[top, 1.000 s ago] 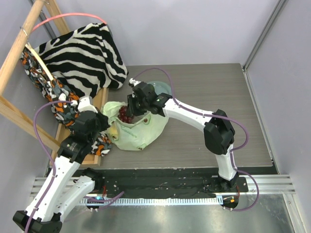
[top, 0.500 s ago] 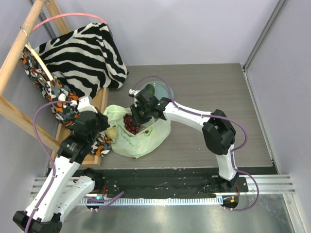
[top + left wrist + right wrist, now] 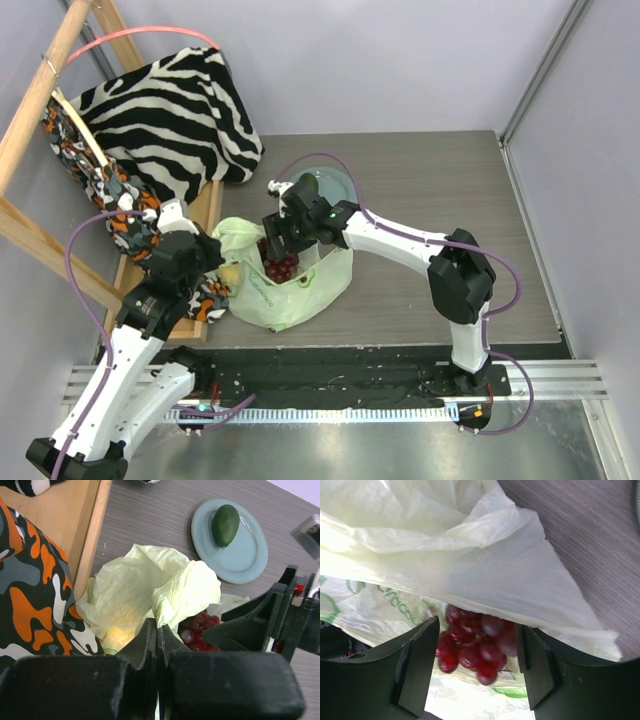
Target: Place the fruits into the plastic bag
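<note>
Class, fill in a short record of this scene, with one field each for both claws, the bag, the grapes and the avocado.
left claw: shut on an edge of the plastic bag
right claw: open, over the bag's mouth
plastic bag: pale green, crumpled, mouth facing up
grape bunch: dark red, at the bag's mouth, between the right claw's fingers
avocado: green, lying on the grey-blue plate, outside the bag

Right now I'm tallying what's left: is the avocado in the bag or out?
Out. The avocado lies on the round plate, apart from the plastic bag.
</note>
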Robot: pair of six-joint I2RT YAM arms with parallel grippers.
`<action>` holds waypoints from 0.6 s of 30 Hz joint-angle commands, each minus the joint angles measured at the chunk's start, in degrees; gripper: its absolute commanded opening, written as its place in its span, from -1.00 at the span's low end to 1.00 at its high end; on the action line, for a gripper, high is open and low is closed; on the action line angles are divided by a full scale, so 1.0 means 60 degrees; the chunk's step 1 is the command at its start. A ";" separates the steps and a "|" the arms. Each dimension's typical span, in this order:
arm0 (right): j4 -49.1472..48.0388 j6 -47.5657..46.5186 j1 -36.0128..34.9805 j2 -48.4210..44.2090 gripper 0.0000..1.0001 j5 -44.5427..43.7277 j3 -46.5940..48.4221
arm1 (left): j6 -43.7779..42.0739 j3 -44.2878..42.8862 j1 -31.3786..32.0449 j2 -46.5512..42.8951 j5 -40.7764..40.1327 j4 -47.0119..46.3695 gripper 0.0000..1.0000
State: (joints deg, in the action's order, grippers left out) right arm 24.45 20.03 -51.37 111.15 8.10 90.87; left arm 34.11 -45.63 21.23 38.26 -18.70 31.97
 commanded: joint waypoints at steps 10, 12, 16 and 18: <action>-0.0529 -0.0204 -0.0051 -0.1972 0.48 -0.0808 -0.0627 | 0.0321 0.0134 -0.0067 -0.0225 -0.0502 -0.0215 -1.00; -0.0632 -0.0262 -0.0051 -0.2235 0.47 -0.0793 -0.0818 | 0.0321 0.0148 -0.0067 -0.0210 -0.0487 -0.0245 -1.00; -0.0968 -0.0292 -0.0065 -0.2703 0.45 -0.1113 -0.1243 | 0.0307 0.0148 -0.0053 -0.0166 -0.0487 -0.0274 -0.99; -0.1027 -0.0219 0.0051 -0.2837 0.45 -0.1276 -0.1244 | 0.0307 0.0148 -0.0053 -0.0151 -0.0487 -0.0274 -0.99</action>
State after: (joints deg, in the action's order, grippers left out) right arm 22.11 19.31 -51.37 98.06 3.53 84.03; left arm 34.13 -45.06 21.23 37.71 -19.70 31.94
